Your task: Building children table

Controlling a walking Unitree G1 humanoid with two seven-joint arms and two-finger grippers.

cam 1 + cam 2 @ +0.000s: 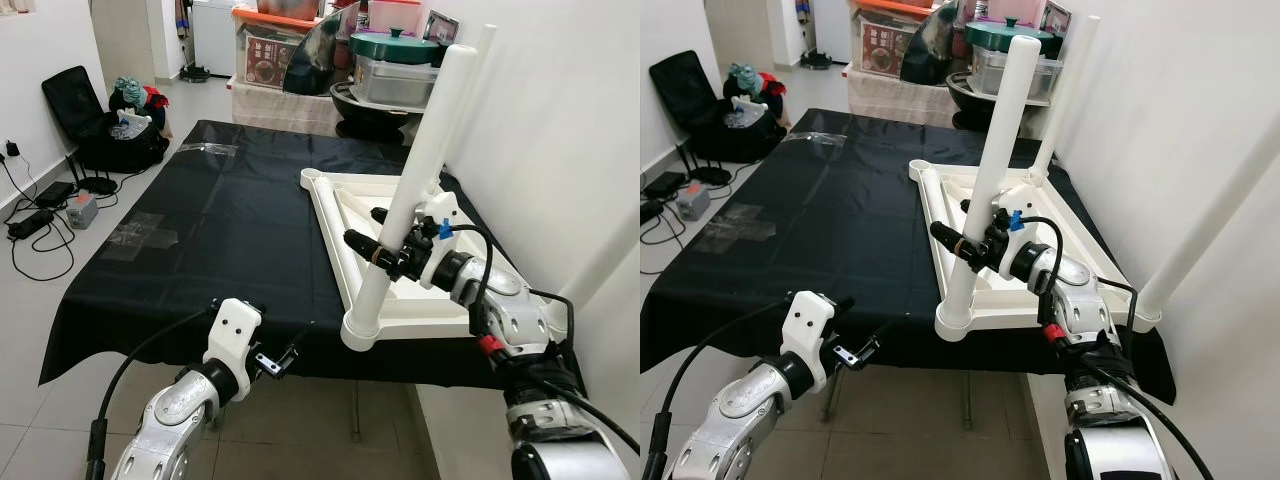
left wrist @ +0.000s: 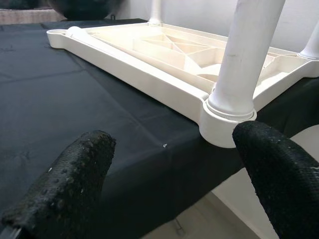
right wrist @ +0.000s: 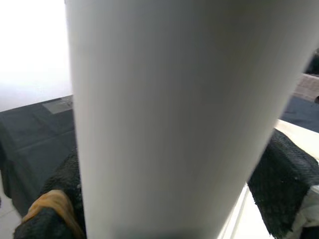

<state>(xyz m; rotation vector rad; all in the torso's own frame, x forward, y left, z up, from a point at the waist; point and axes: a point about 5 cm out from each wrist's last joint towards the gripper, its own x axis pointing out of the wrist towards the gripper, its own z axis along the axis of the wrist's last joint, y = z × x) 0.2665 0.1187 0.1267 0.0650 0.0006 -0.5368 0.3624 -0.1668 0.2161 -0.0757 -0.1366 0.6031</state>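
A white children's table top (image 1: 440,312) lies upside down on a black-covered table (image 1: 220,240), at its right side. One white leg (image 1: 425,150) stands upright in the near-left corner socket (image 1: 361,331). My right gripper (image 1: 385,245) is shut around this leg at mid-height, and in the right wrist view the leg (image 3: 169,114) sits between the black fingers (image 3: 286,184). Two more legs stand upright: one at the far corner (image 1: 1070,80), one at the near-right corner (image 1: 1210,230). My left gripper (image 1: 278,362) hovers open at the table's front edge, a short way left of the socket (image 2: 227,117).
A white wall (image 1: 560,120) runs close along the right of the table. Storage boxes and pots (image 1: 390,60) crowd the far end. On the floor to the left are a black chair (image 1: 75,100), a bag and power strips with cables (image 1: 60,210).
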